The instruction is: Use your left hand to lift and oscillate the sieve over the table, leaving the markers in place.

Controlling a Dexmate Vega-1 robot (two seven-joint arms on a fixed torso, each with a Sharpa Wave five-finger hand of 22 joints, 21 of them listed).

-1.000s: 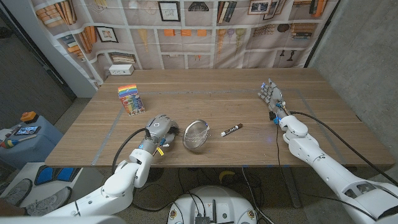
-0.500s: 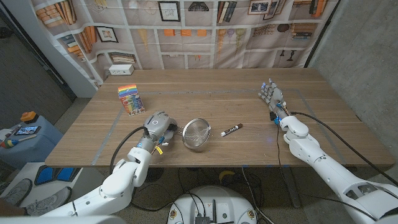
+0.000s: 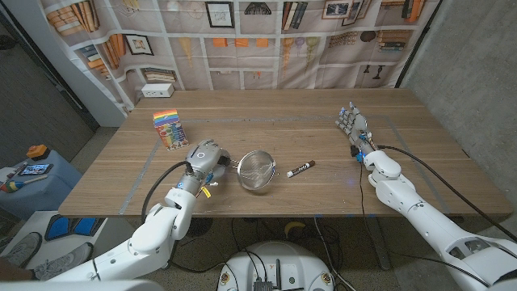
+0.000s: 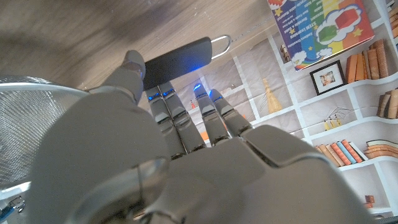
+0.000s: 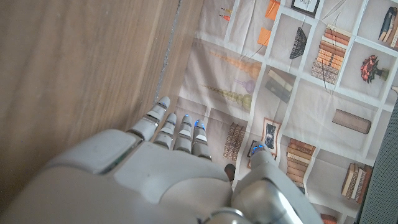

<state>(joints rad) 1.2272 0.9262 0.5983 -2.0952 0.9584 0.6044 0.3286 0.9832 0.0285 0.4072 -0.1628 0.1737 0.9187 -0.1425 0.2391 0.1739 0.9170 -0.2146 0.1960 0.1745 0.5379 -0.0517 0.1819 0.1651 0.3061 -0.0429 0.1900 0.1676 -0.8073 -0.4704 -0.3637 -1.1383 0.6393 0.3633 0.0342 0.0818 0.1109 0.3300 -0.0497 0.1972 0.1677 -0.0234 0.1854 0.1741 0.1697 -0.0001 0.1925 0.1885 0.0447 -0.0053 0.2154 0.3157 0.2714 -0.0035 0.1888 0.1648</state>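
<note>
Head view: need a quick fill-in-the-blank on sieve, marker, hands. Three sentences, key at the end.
1. The left hand grips the sieve by its black ____.
2. The single black marker lies on the table between the sieve and the ____ hand.
3. The rainbow-coloured box stands on the robot's ____ side of the table.

Missing words: handle; right; left
</note>
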